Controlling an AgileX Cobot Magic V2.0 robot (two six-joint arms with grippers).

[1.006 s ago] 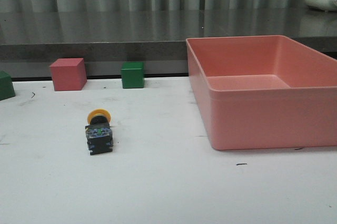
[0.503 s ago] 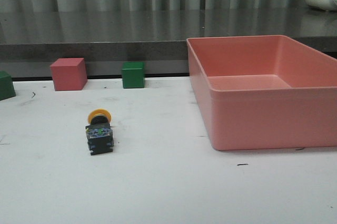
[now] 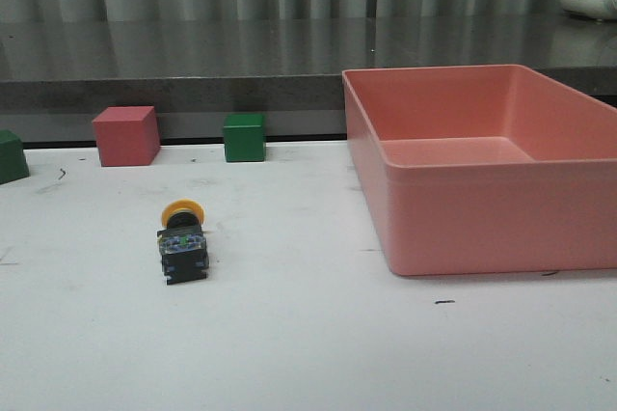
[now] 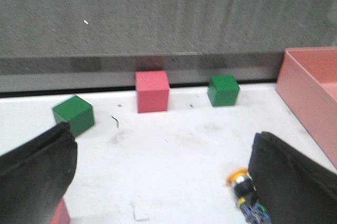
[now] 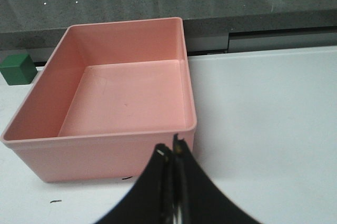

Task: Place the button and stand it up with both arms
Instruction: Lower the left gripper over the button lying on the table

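Fingers [image 4: 37, 169] of the left gripper [image 4: 163, 174] stood wide apart in the left wrist view, two dark blurred shapes cut off by the frame, holding nothing. One of them hid part of the button [image 4: 245, 192], so only its yellow cap, silver collar and a bit of the bluish base showed there. A small pink shape at the frame's lower edge, beside the other finger, could not be made out.

In the right wrist view the right gripper [image 5: 171, 153] had its two dark fingers [image 5: 158, 169] pressed almost together, only a thin slit between the tips, with nothing between them. They hung over the white surface [image 5: 263, 129] just in front of the pink bin's [image 5: 105, 145] near wall. The bin held nothing.

Neither arm appeared in the front view. There the button [image 3: 181, 240] lay on its side on the surface [image 3: 308, 343], well to the left of the bin [image 3: 482, 218]. Its long axis ran away from the camera, the yellow cap pointing toward the back and the clear base block facing forward. Markings on the base were too small to read.

Along the surface's back edge sat a pink cube [image 3: 125, 136], a green cube [image 3: 243, 137] beside it, and a second green cube [image 3: 12, 157] cut off at the left edge of the front view.
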